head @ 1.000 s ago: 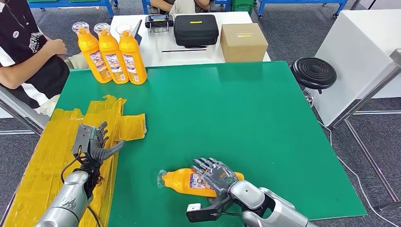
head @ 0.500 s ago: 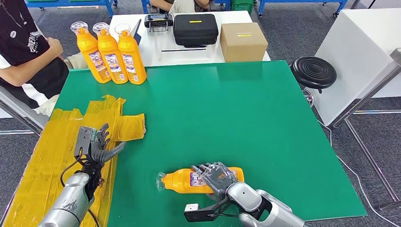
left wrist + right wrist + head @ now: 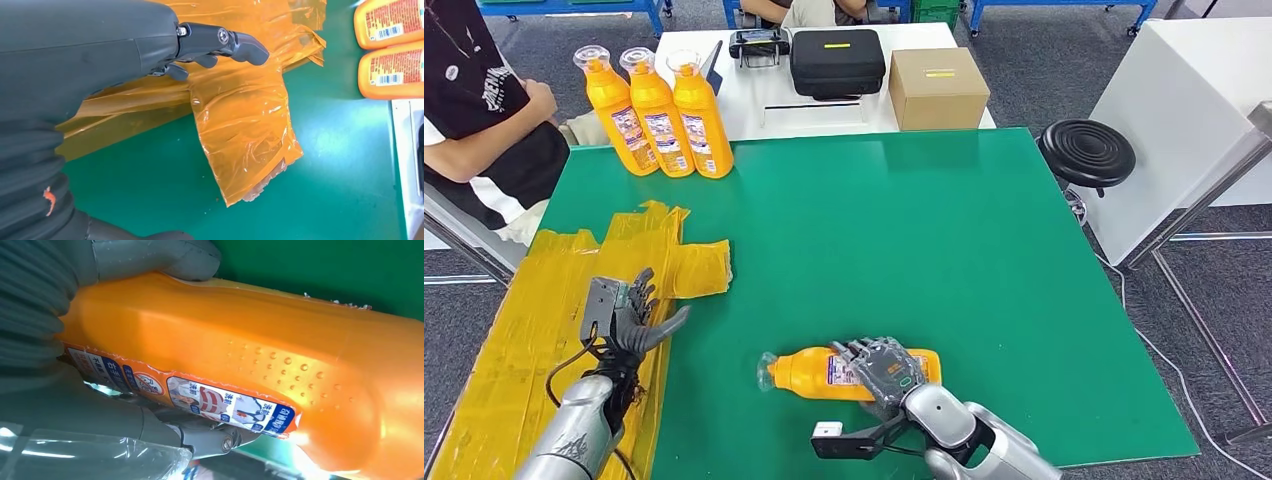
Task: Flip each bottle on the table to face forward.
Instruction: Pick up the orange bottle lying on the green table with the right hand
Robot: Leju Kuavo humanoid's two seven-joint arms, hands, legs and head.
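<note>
The right hand (image 3: 886,367), low in the frame just right of centre in the head view, has its fingers (image 3: 864,352) wrapped over the body of an orange bottle (image 3: 819,372) that lies on its side on the green table (image 3: 944,250). The right wrist view confirms the grip: the grey thumb (image 3: 165,257) presses on one side of the bottle (image 3: 280,350) and a darker finger curls under the label edge on the other, so the hand is clamped on it. The bottle's clear cap points toward the left of the frame, its base toward the right, and its printed label faces up and partly toward the fingers.

The left hand (image 3: 627,313), at lower left in the head view, holds nothing; its fingers are spread apart and it sits above a crumpled sheet of yellow plastic film (image 3: 544,310) that covers the left edge of the table. In the left wrist view the dark fingers (image 3: 240,42) extend over this film (image 3: 245,125).

At upper left of the head view three more orange bottles (image 3: 659,110) stand upright in a tight row at the far corner of the table. A person (image 3: 474,110) in a dark top sits just beside them at the frame's left edge. Beyond the table, a white table (image 3: 724,105) carries a black case (image 3: 837,62) and a cardboard box (image 3: 938,88). A black stool (image 3: 1086,152) stands to the right.
</note>
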